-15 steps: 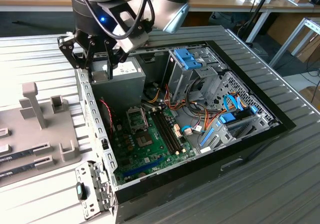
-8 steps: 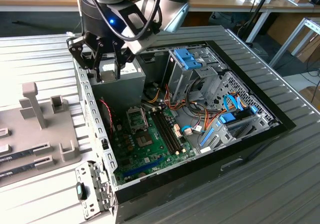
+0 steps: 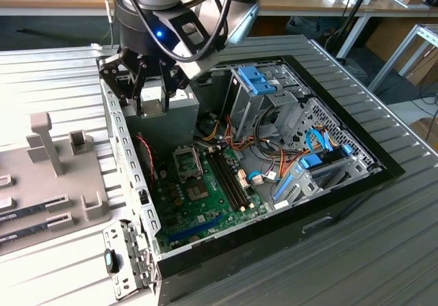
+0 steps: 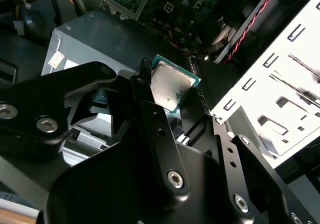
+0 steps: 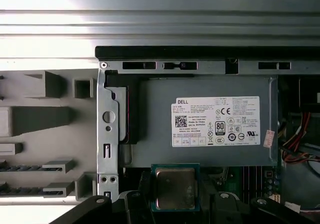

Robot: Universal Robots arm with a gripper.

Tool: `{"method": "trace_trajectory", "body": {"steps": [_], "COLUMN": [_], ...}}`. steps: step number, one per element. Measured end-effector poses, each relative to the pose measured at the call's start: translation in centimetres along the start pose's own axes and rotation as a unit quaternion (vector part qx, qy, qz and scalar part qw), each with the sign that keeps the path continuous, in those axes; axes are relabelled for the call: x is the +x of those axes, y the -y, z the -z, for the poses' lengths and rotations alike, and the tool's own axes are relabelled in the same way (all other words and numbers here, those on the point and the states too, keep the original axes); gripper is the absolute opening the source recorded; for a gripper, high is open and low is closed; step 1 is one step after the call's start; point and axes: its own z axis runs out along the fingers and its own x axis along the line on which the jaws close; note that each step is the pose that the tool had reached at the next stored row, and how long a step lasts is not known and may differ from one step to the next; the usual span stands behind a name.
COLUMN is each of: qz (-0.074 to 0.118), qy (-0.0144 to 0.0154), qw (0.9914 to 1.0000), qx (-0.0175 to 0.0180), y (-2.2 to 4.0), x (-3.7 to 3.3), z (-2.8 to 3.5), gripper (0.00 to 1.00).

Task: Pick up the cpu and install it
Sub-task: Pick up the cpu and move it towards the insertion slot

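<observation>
Our black claw (image 3: 152, 106) is pinching the cpu (image 4: 170, 86), a small flat square chip with a silvery-grey metal top and a thin green rim. It grips the chip by two opposite edges, a finger on either side. The cpu (image 5: 175, 188) hangs in the air just above the grey metal power-supply box (image 5: 200, 121), inside the far corner of the open black computer case (image 3: 356, 183), and it is tilted in the second wrist view. We judge the chip light and rigid but delicate. Its metal lid is smooth and could slip, and its underside should not be touched, so the thin rim is the right place to hold it. The case, which sits on the ribbed grey metal counter (image 3: 383, 251), holds the green circuit board (image 3: 205, 203), long dark memory sticks (image 3: 227, 177), blue drive brackets and bundled cables. The board's metal-framed socket (image 3: 186, 161) looks unfilled to us. On the exterior view's left, a grey moulded holder (image 3: 48, 148) has long dark strips (image 3: 31, 209) lying in two of its slots.
</observation>
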Motion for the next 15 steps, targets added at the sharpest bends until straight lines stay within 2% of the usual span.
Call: {"method": "trace_trajectory", "body": {"steps": [2, 6, 15], "qz": [0.0, 0.0, 0.0], "qy": [-0.0001, -0.0002, -0.001], "qw": [1.0, 1.0, 1.0], "qx": [-0.0006, -0.0011, -0.0013], "y": [0.52, 1.11, 1.6], "x": [-0.1, -0.31, -1.29], "z": [-0.06, -0.23, -0.93], "gripper": [0.47, 0.47, 0.47]}}
